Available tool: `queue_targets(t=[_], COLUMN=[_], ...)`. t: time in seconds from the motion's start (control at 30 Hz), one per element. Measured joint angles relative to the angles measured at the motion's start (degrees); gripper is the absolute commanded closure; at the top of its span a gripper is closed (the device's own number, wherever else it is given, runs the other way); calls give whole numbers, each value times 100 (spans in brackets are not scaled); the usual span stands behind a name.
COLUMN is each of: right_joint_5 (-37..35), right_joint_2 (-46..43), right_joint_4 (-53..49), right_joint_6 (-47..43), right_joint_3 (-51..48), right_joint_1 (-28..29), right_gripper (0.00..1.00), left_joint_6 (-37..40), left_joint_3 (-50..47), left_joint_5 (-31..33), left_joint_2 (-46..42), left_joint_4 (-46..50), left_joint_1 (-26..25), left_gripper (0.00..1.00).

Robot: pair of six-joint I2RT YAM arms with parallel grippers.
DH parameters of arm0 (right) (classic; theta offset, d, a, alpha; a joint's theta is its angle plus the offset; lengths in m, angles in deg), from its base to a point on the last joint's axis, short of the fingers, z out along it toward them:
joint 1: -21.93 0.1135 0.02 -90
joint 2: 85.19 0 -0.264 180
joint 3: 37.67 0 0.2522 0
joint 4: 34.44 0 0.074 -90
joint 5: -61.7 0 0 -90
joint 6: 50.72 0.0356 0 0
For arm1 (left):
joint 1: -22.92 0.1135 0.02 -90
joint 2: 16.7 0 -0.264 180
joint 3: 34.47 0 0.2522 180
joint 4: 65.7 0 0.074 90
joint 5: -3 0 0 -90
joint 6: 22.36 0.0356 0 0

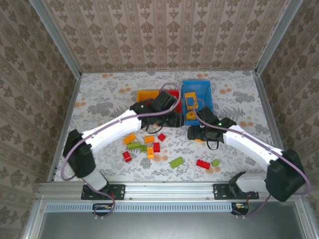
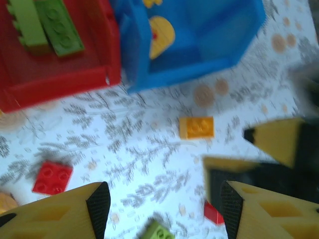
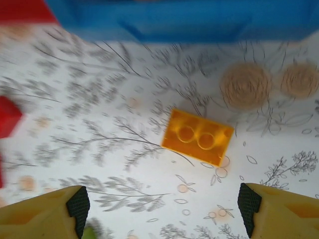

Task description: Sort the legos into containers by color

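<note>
Right gripper (image 3: 162, 199) hovers low over the table (image 1: 99, 99), fingers wide apart, nothing between them. An orange brick (image 3: 198, 137) lies flat just ahead of the gap, studs up, skewed to the fingers. The blue bin (image 3: 189, 20) wall is right behind it, near but not touching. A red brick (image 3: 7, 117) sits at the left edge of that view.

Left gripper (image 2: 163, 199) is also spread open and empty, over bare table in front of the red bin (image 2: 60, 74) and the blue bin. The two bins stand side by side, touching or nearly so. Two green bricks (image 2: 50, 25) lie inside the red bin; yellow pieces (image 2: 162, 35) lie in the blue one. Another red brick (image 2: 52, 178) is on the table to the left of its fingers.

From the top camera the left arm covers most of the red bin; the yellow-orange bin (image 1: 147, 94) is just left of it. The rest of the legos (image 1: 176, 162) – red, green, orange – are scattered on the near half of the table, between the two arms.
</note>
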Motion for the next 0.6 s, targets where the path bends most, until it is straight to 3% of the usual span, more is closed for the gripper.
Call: queue_targets(t=[0.27,0.5,0.6], right_joint_5=[-37,31,52], right_joint_2=[966,1449,1543], right_joint_4=[363,807,925], right_joint_6=[267,424,490], right_joint_3=[-76,-79,-79], right_joint_1=[-393,-581,-581], right_gripper=[15,19,25], left_joint_6=[81,105,131], left_joint_3=[-1327,-1421,-1423], left_joint_5=[216,350,350], left_joint_2=[-883,-1207,-1204], left_joint_4=[-535,-684,-680], left_joint_1=[-269,-293,-293], left_gripper=[32,32,32])
